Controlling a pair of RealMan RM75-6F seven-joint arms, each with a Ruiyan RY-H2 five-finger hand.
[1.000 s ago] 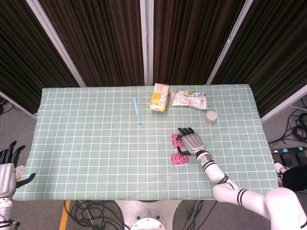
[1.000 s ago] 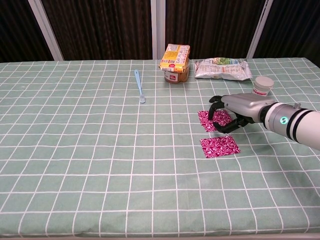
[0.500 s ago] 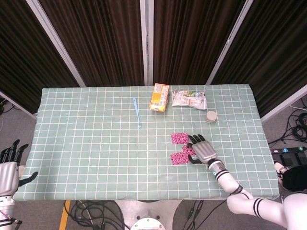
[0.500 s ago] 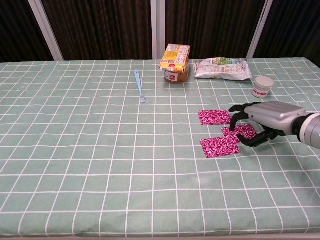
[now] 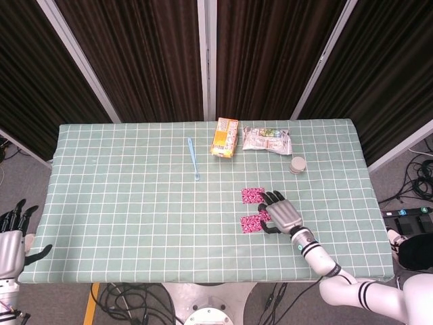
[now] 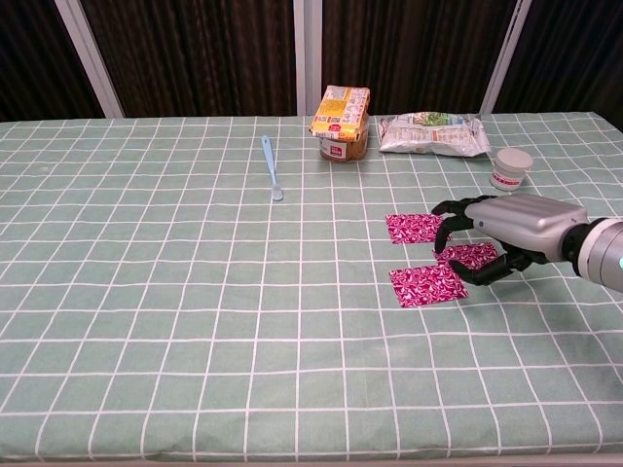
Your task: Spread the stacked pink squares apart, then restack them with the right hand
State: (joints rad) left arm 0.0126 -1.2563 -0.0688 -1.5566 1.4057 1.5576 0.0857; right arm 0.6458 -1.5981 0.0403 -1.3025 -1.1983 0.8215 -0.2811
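Observation:
Three pink patterned squares lie close together on the green checked cloth. In the chest view one square (image 6: 416, 227) is farthest back, one (image 6: 426, 285) is nearest, and a third (image 6: 471, 256) lies to their right. My right hand (image 6: 510, 233) arches over that third square, its fingertips (image 6: 449, 236) down at its left edge and the thumb near its front corner. The square lies flat and is not lifted. From the head view I see the right hand (image 5: 281, 212) covering most of it, beside the other squares (image 5: 254, 195) (image 5: 252, 224). My left hand (image 5: 9, 233) hangs off the table's left front corner, fingers apart.
At the back stand an orange-yellow box (image 6: 341, 110) on a jar and a snack bag (image 6: 433, 134). A small white cup (image 6: 511, 168) sits just behind my right hand. A light blue spoon (image 6: 271, 167) lies left of the box.
A second ago my right hand lay on the far square. It then drew a third square out to the right and has now shifted slightly left over it. The left hand barely moved.

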